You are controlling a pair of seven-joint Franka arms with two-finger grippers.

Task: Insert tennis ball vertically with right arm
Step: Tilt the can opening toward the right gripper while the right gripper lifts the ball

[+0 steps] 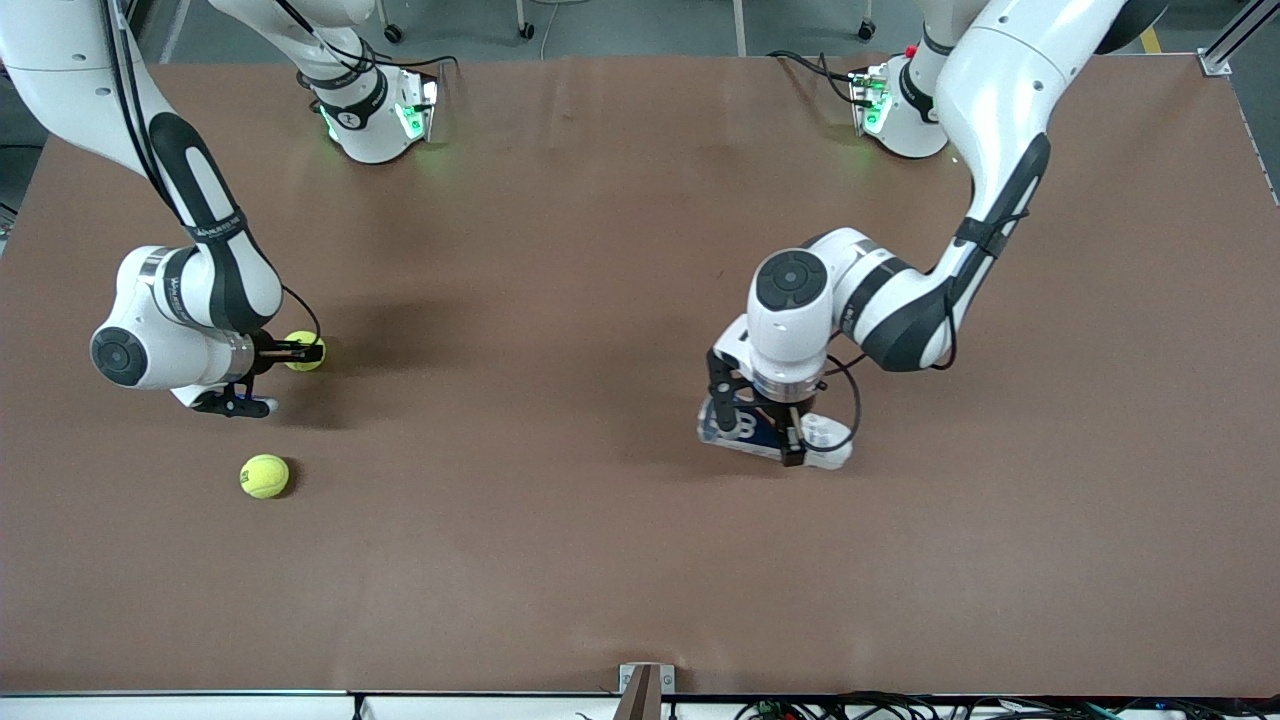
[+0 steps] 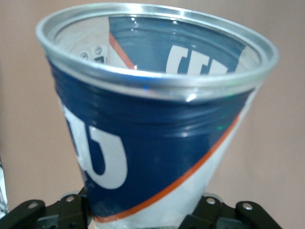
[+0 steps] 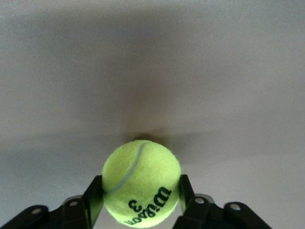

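A brown table (image 1: pixel 560 560) filled the scene, with a grey floor showing along its edge past the robots' bases; two tennis balls were in view, both toward the right arm's end of the table; one tennis ball (image 1: pixel 305 351) sat pinched between the fingers (image 3: pixel 94 198) of the right gripper (image 1: pixel 300 352), its seam and black lettering showing in the right wrist view, low over the table; the second tennis ball (image 1: pixel 264 476) lay loose on the table, nearer to the front camera than the held one and apart from it; there was one tennis-ball can (image 1: pixel 775 432), clear plastic with a blue, white and orange label, held in the left gripper (image 1: pixel 770 425) with the fingers (image 2: pixel 205 210) closed on its lower body; in the left wrist view its open metal-rimmed mouth faced up toward that camera, though its long axis ran across the gripper's own line, roughly level above the table; the right arm bent at the elbow with its wrist turned sideways; the left arm reached in from its base, its wrist pointing down over the can.
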